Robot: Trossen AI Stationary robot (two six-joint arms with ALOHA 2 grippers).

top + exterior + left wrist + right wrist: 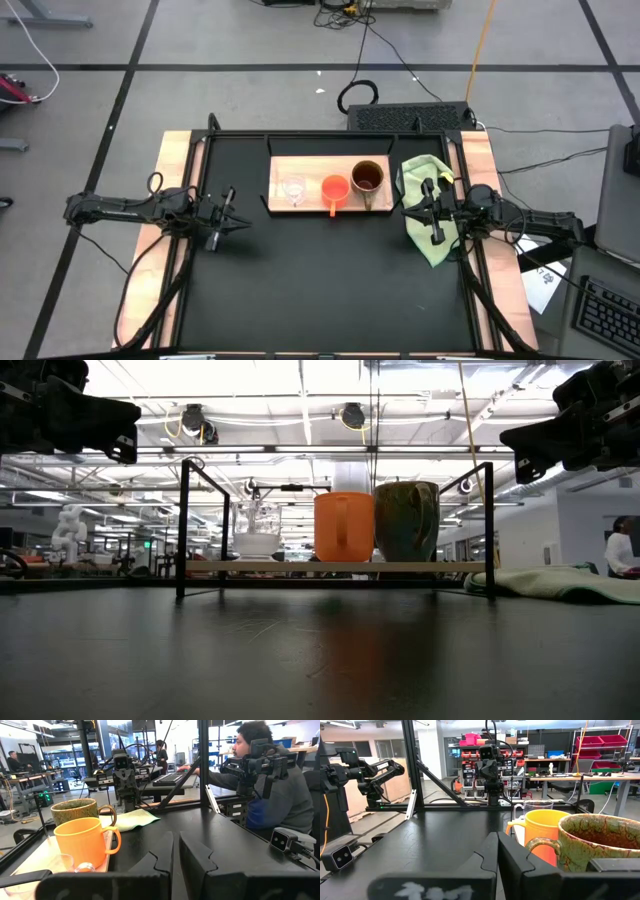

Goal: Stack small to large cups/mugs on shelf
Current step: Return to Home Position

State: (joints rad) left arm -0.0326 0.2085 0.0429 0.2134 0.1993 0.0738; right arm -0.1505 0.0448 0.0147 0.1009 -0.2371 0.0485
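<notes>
The cups and mugs stood in one row on the shelf (310,166) at the far middle of the table (330,290).

High view: you read the row from the left arm's side to the right arm's side as the clear glass cup (293,189), the orange mug (335,188) and the green-brown mug (368,177). A light green cloth (425,172) lay just beside the shelf's right end. The left gripper (240,222) hung over the table's left part, well apart from the shelf. The right gripper (408,208) hung over the cloth.

Low view: you saw the shelf board raised on its dark frame (183,525). Both mugs stood upright, close side by side, and the glass cup stood apart from them.

Left wrist view: the left gripper's fingers (195,855) were narrow, with only a slit between them, and held nothing.

Right wrist view: the right gripper's fingers (485,855) were equally narrow and empty, with both mugs near.
</notes>
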